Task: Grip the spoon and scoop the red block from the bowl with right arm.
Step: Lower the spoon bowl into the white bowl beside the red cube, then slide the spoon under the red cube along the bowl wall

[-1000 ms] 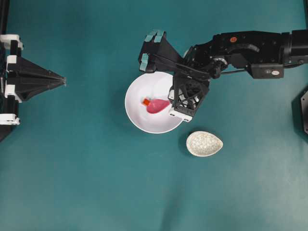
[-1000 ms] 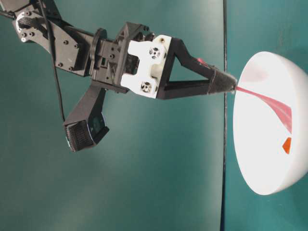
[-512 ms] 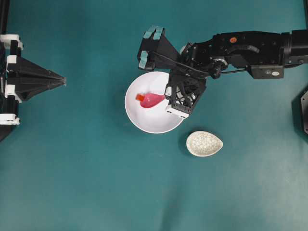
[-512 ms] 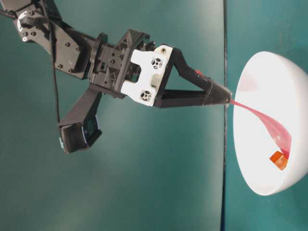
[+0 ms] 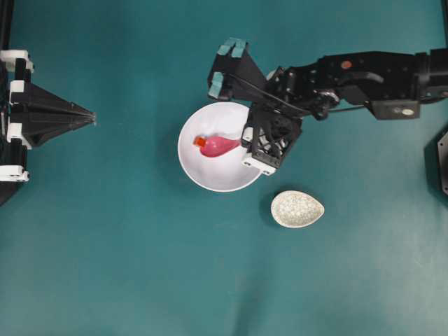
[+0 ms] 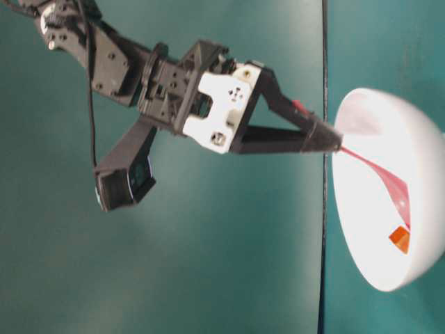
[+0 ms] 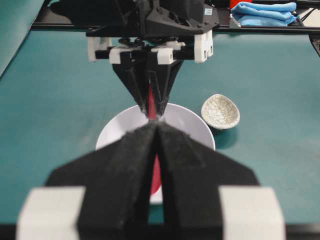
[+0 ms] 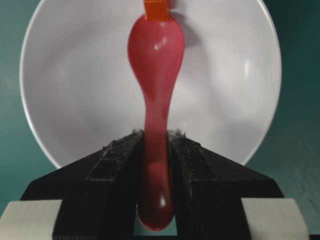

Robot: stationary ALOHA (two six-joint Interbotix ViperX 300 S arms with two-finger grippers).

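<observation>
Gleaming pink spoon (image 8: 155, 100) clamped in the right gripper (image 8: 156, 145), tip against the red block (image 8: 155, 9).

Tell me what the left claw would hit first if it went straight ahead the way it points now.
Probably the body of the right claw directly opposite; depth makes the exact first contact unclear.

A teal tabletop (image 5: 140, 266) fills the overhead view, evenly lit with soft shadows. A speckled dish (image 5: 297, 208) sits on it. A dark seam (image 6: 324, 139) crosses the table-level view. Folded blue cloth (image 7: 265, 12) lies beyond the far edge.
</observation>
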